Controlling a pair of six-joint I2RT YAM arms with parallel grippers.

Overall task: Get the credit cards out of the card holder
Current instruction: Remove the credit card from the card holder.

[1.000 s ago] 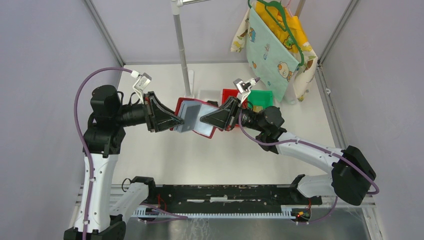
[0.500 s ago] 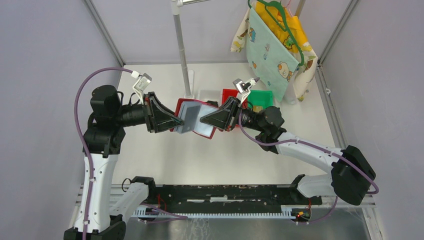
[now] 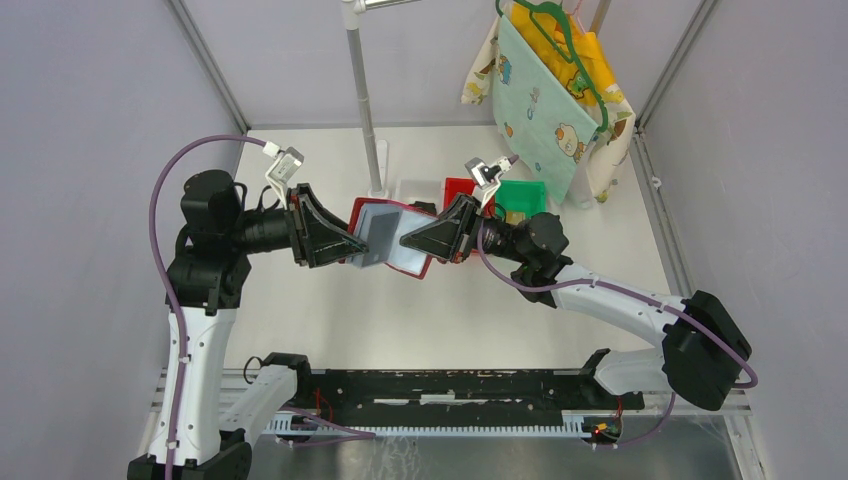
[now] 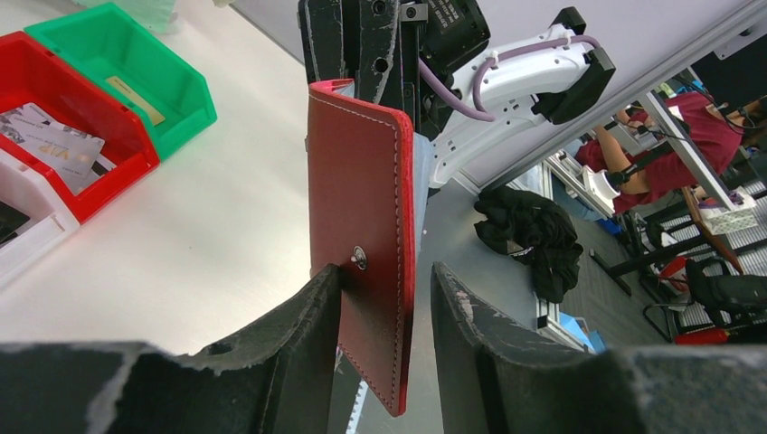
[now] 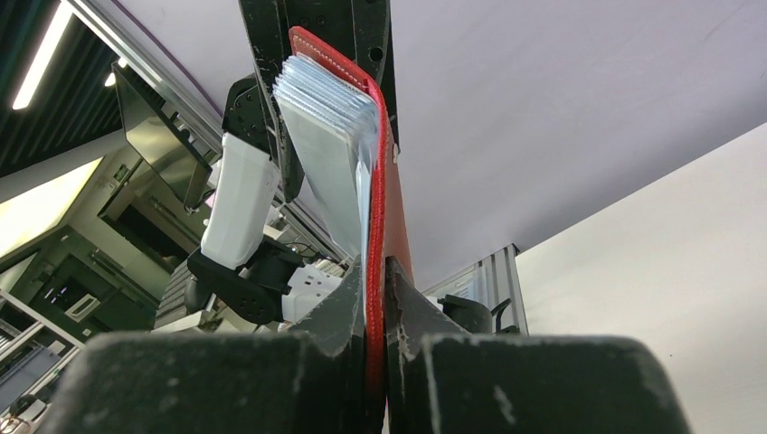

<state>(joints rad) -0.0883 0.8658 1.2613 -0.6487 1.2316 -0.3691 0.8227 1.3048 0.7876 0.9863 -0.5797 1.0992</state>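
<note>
Above the white table [image 3: 330, 310], your left gripper [image 3: 360, 240] stands spread around the left edge of the card holder [image 3: 385, 232]. The holder hangs open in mid-air, long axis left to right, inner face upward, its right cover pinched by your right gripper [image 3: 403, 243].

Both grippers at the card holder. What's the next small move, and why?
Probably close the left gripper: its fingers straddle one red cover of the card holder with a gap showing, while the right gripper is clamped on the other side.
</note>
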